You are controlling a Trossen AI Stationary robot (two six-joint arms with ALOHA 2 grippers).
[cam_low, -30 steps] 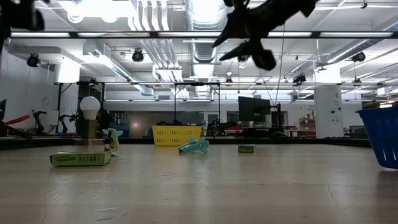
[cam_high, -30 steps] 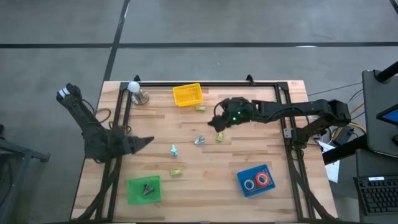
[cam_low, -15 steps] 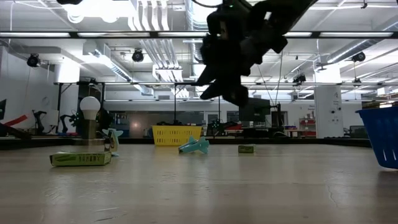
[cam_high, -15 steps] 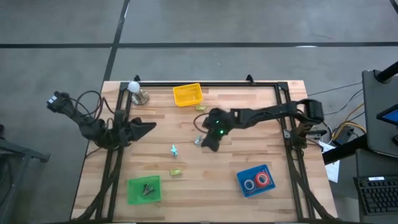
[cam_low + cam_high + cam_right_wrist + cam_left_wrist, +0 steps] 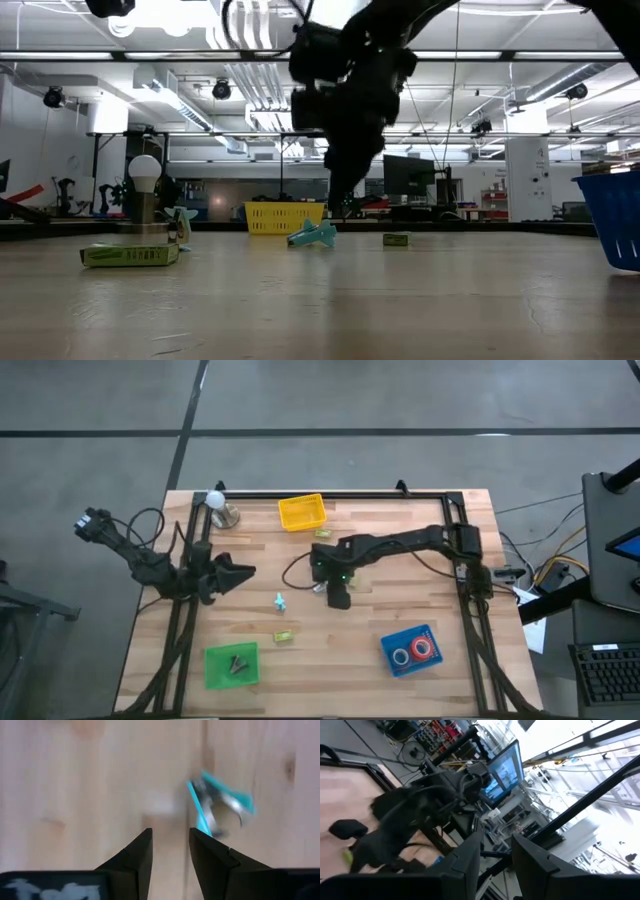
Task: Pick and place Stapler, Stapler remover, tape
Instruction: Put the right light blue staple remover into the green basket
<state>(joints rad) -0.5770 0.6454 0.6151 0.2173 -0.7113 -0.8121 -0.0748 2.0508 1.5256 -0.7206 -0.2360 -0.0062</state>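
Observation:
My right gripper (image 5: pixel 337 600) (image 5: pixel 170 847) is open and points down at the middle of the table, above the wood. A teal and silver stapler remover (image 5: pixel 220 807) (image 5: pixel 318 588) lies flat just beside and ahead of its fingertips, untouched. In the low view the right gripper (image 5: pixel 340 200) hangs above the table. A second teal stapler remover (image 5: pixel 279 600) and small yellow-green boxes (image 5: pixel 284 635) (image 5: pixel 322 533) lie on the wood. A red and a white tape roll (image 5: pixel 425 649) sit in the blue bin (image 5: pixel 392 641). My left gripper (image 5: pixel 243 572) (image 5: pixel 495 860) is open at the table's left edge.
A yellow basket (image 5: pixel 302 512) stands at the far edge, with a light bulb on a base (image 5: pixel 216 501) left of it. A green tray (image 5: pixel 216 670) with dark pieces is near the front left corner. A black frame (image 5: pixel 330 493) borders the table.
My right gripper has swung from near the middle of the table toward the left and near side, and has come down and tipped to point at the wood beside the teal and silver stapler remover. My left arm has shifted, its gripper moving toward the far edge.

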